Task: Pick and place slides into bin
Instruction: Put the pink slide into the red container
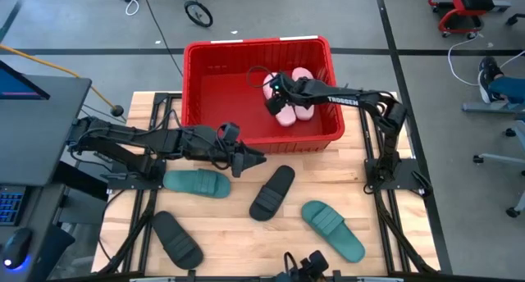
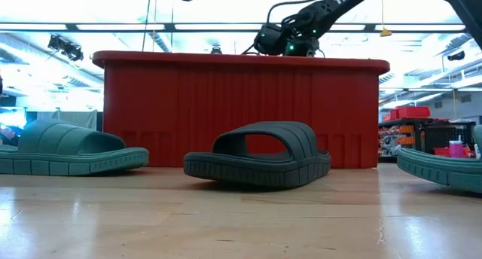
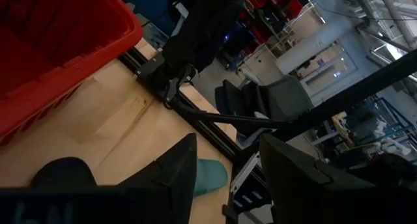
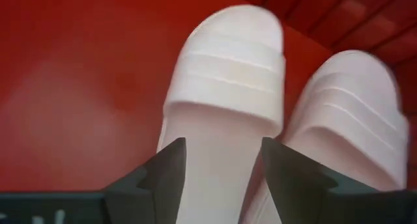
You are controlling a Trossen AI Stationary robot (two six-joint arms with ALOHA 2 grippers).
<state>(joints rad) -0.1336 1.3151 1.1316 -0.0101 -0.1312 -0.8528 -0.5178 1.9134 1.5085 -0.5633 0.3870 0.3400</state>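
Two pale pink slides lie side by side on the floor of the red bin. My right gripper hovers open over them; in the right wrist view its fingers stand above the heel end of one pink slide, the other pink slide beside it. My left gripper is open and empty above the table, just in front of the bin's near wall. On the table lie two green slides and two black slides, soles down.
The bin stands at the table's far middle. In the low view a green slide, a black slide and the other green slide lie in front of it. Bare wood shows between the slides.
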